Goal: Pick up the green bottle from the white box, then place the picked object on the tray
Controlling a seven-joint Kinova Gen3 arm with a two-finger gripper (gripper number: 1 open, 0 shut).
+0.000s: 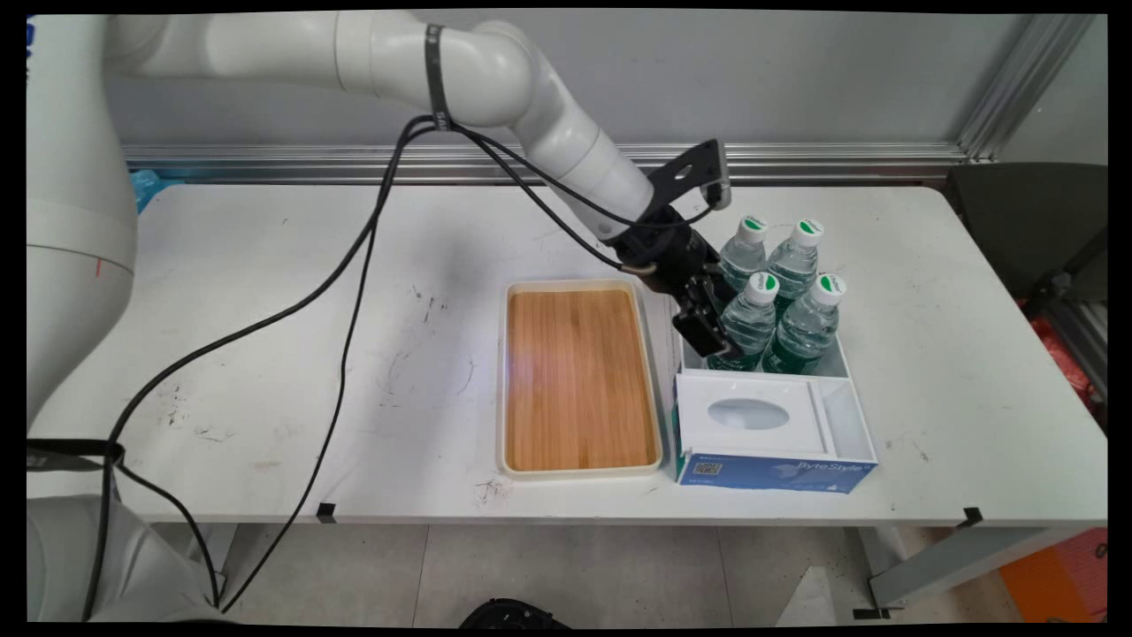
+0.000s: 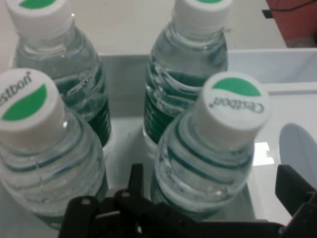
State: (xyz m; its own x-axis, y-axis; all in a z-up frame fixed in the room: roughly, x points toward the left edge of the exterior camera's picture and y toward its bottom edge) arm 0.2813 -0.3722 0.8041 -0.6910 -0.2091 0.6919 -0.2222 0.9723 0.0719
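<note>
The hand (image 2: pixel 213 193) is straddling one bottle (image 2: pixel 208 153) at lower right, fingers (image 2: pixel 136 181) apart; it should be squeezing below the cap, clear of neighbours.

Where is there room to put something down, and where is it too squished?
The bamboo tray is bare, and so is the white table to its left. It is crowded in the white box, where four water bottles stand packed together with the gripper around the near-left one.

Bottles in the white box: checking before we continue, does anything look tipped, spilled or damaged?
Nothing stands out. All four bottles stand upright and capped in the white box; the gripper straddles the near-left one, beside the wooden tray.
</note>
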